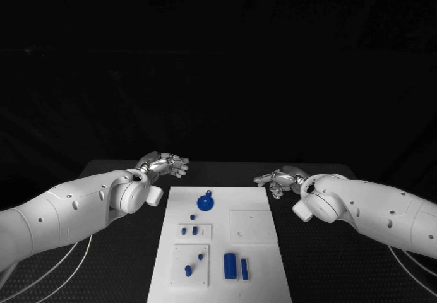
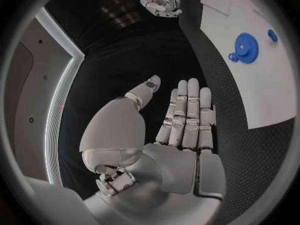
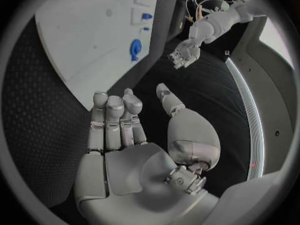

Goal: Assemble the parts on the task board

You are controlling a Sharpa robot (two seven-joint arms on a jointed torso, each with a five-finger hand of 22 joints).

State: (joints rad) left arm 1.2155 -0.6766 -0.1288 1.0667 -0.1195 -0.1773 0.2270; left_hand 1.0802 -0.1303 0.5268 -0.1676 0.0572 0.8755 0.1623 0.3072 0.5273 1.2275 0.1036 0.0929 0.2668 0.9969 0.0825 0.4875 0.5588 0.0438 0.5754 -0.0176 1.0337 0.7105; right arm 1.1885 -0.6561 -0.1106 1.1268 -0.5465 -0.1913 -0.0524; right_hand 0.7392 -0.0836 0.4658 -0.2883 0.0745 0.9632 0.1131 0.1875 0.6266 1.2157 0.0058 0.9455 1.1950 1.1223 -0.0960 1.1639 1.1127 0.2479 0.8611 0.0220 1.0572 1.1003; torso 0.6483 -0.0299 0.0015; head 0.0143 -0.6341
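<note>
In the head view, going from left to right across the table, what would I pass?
Left hand → blue gear on the white task board → right hand.

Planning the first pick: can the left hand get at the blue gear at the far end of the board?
Probably yes. The left hand is open and holds nothing, beside the task board's far left corner. The blue gear lies flat near that end, with nothing between them.
</note>
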